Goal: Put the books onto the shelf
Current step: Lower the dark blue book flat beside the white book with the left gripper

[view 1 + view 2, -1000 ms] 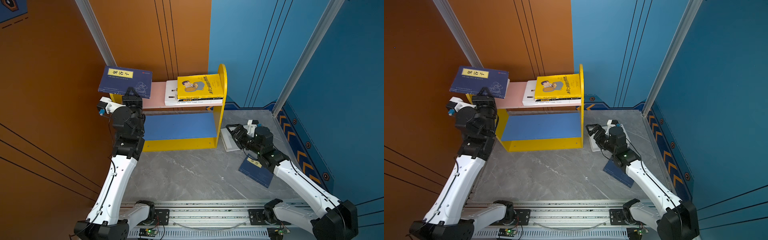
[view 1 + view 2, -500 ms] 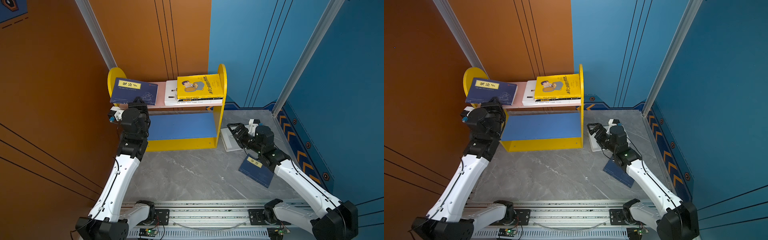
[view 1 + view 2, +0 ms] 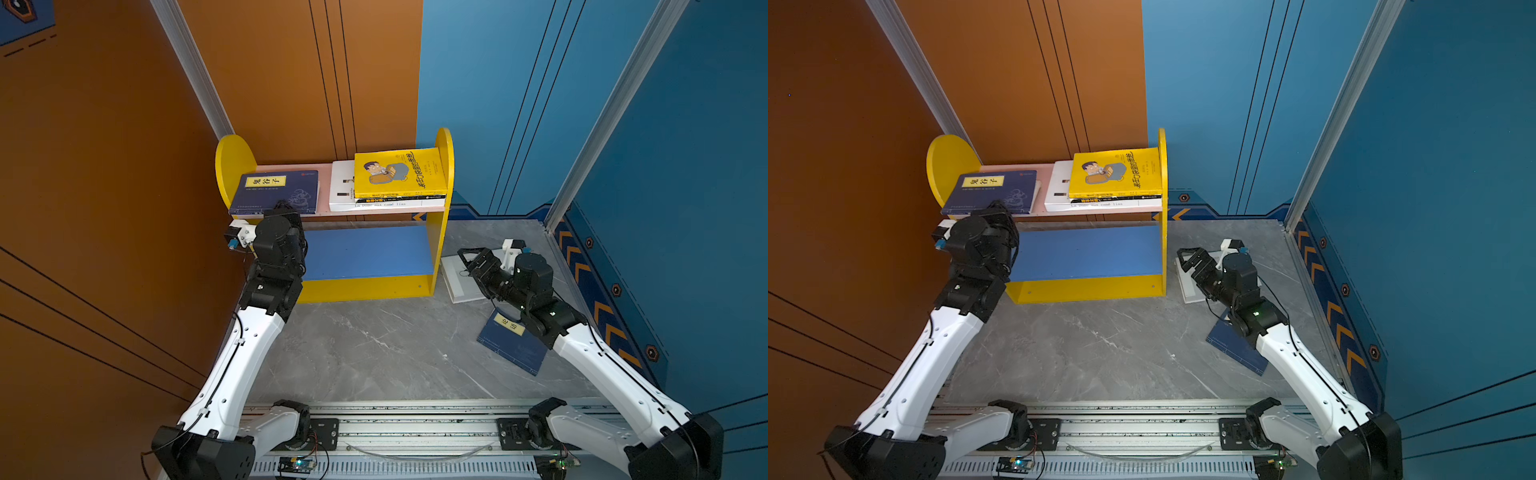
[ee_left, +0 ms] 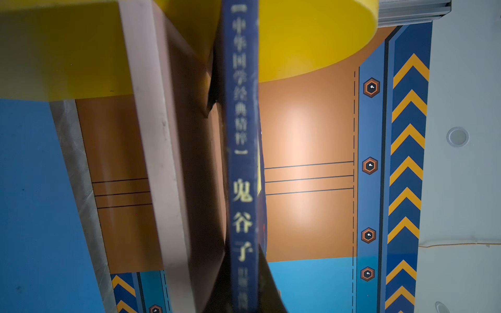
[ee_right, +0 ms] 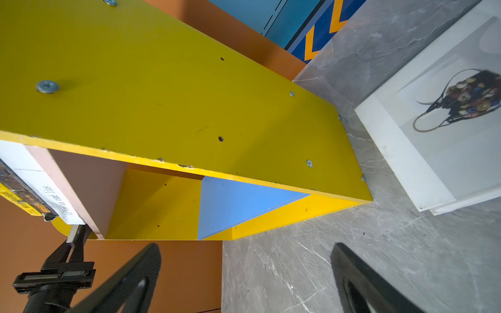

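1. The shelf (image 3: 444, 232) stands against the orange wall, and its yellow right side panel shows close up in the right wrist view.
2. The left gripper (image 3: 286, 206) is clamped on the front edge of a navy book with a yellow label (image 3: 276, 191). The left wrist view shows this book's spine (image 4: 242, 162) between the dark fingers.
3. That book lies over the left half of the pink upper board (image 3: 324, 187), with its front edge past the board's front. It does not yet rest flat on the board.
4. On the right half of the board is a stack of three: a white book (image 3: 341, 183) at the bottom, a black book (image 3: 374, 200) in the middle, and a yellow book with a cartoon man (image 3: 399, 172) on top.
5. The blue lower board (image 3: 365, 251) carries no book.
6. The right gripper (image 3: 468, 259) hangs with its jaws wide apart and holds nothing. It is well above a white book with a bag on its cover (image 5: 447, 135).
7. This book lies flat on the grey floor (image 3: 374, 345), just beside the shelf's right panel.
8. A second navy book (image 3: 511, 345) lies on the floor, partly under the right arm.
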Controlling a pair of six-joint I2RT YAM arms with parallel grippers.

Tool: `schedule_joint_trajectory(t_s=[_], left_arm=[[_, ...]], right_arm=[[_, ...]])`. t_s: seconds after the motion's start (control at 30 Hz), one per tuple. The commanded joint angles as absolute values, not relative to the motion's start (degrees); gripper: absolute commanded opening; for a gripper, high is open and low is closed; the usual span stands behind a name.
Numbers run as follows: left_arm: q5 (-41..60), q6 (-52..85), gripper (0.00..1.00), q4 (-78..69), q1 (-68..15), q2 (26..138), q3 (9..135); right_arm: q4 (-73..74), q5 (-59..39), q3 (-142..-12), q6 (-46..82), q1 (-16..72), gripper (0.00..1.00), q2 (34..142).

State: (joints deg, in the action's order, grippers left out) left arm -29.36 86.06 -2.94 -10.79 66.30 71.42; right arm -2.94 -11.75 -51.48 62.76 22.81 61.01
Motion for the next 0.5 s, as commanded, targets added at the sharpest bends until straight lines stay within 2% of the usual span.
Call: schedule_joint_trajectory(t_s=[0.0, 0.1, 0.13, 0.2, 0.27, 0.47], left_arm=[[-30.55, 86.27, 0.08, -3.48, -10.32, 66.7, 74.33], [-30.46, 85.96, 0.15, -2.8, -10.62, 66.8, 74.86], [-30.5, 86.03, 0.19, -2.25, -10.55, 66.73, 74.97], [-30.59, 86.07, 0.37, -1.3, -10.7, 66.53, 75.06], [-30.54, 86.04, 0.48, -0.13, -10.66, 66.28, 75.21], [-29.75, 85.61, 0.7, 3.03, -10.78, 64.98, 75.11]], right_arm=[[-5.42, -10.44, -52.83, 60.88, 22.32, 1.0, 59.46], [-5.81, -10.03, -52.48, 60.71, 22.15, 1.0, 58.69], [-5.89, -9.95, -52.35, 60.81, 22.06, 1.0, 58.45], [-5.8, -9.91, -52.04, 60.99, 21.89, 1.0, 58.11], [-5.79, -9.69, -51.87, 61.02, 21.81, 1.0, 57.92], [-5.62, -9.65, -51.51, 61.24, 21.76, 1.0, 57.57]])
